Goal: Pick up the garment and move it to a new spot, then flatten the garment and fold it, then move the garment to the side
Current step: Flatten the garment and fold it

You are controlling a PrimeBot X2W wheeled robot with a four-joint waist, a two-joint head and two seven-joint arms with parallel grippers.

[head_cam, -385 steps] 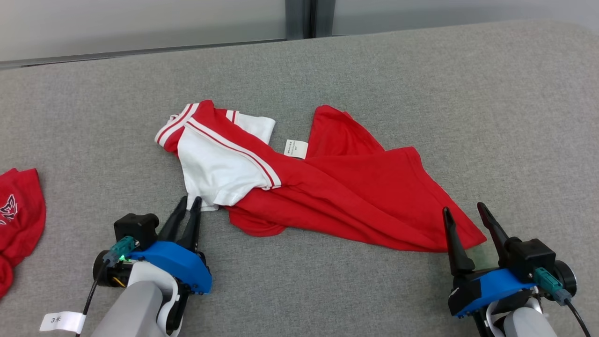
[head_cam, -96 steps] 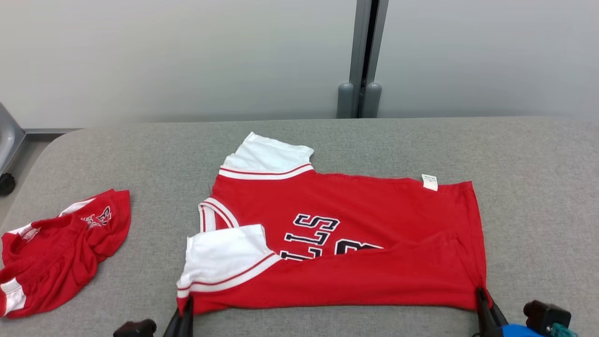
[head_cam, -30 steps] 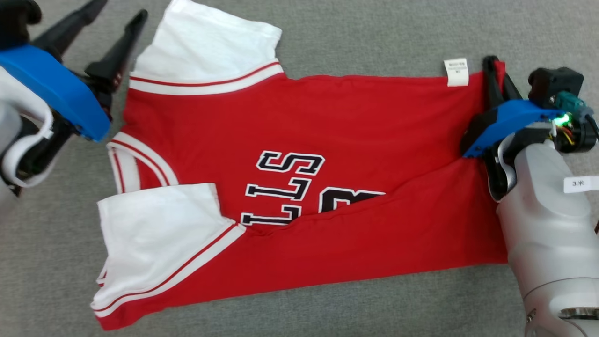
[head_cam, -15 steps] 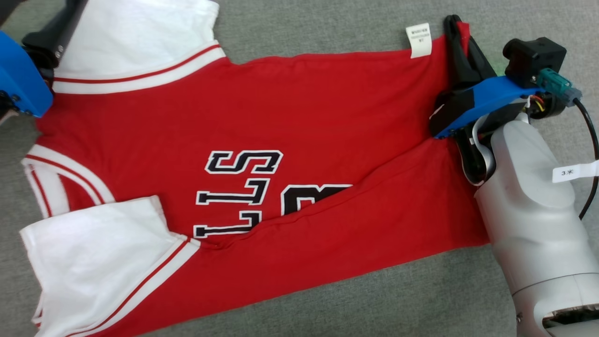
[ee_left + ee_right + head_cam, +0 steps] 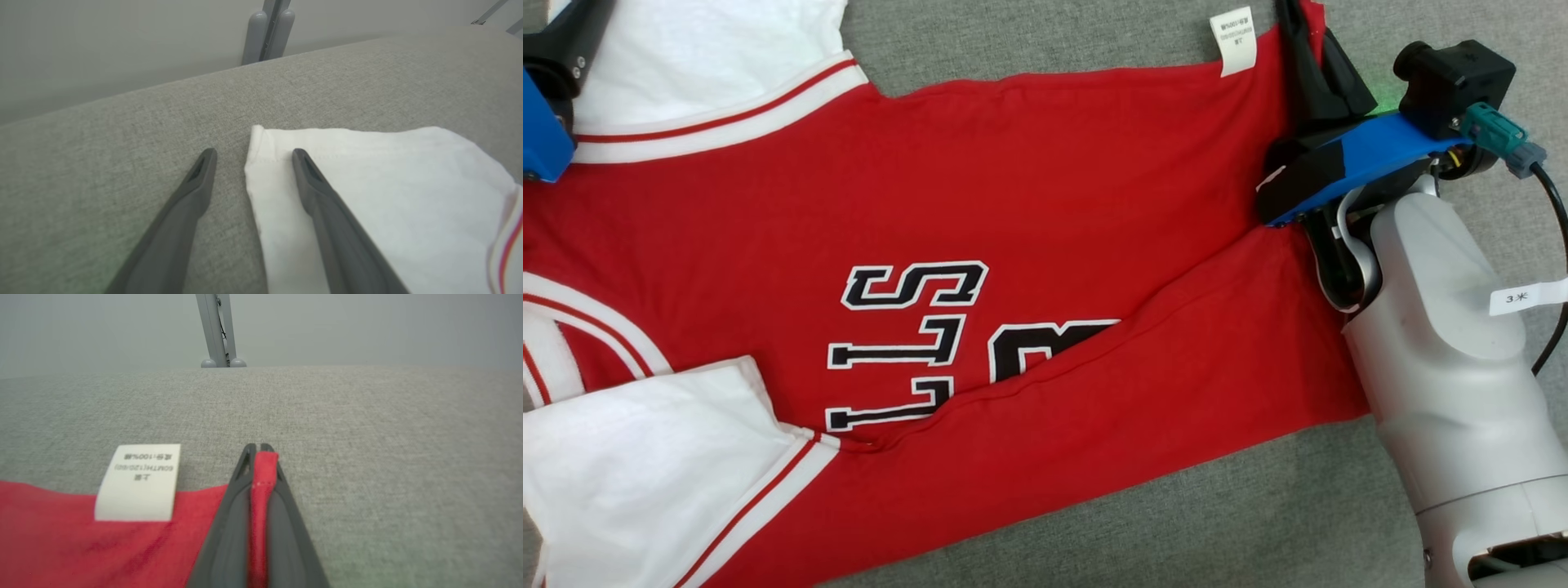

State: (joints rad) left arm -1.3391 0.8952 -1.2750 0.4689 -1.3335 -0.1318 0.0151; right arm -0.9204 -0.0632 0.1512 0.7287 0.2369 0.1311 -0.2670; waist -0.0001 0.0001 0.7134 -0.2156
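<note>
Even, soft, bright indoor light; faint shadows; wrist views slightly blurred.

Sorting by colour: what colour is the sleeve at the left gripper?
The sleeve is white; left wrist view shows it best.

On grey fabric tabletop (image 5: 1029, 41): red-and-white jersey garment (image 5: 1029, 204). White care label (image 5: 1233, 41) at 1 o'clock; right gripper (image 5: 258, 451) beside it, on hem corner. At 10 o'clock, left gripper (image 5: 254, 152) astride white sleeve (image 5: 367, 183) edge.

Red-and-white cloth jersey (image 5: 1054, 188): matt knit. Grey woven table covering (image 5: 1217, 523): coarse. White sewn-in label (image 5: 139, 482): smooth. Left gripper's long dark fingers (image 5: 327, 212): matt plastic. Pale grey forearm shell (image 5: 1445, 367): smooth, slight sheen.
</note>
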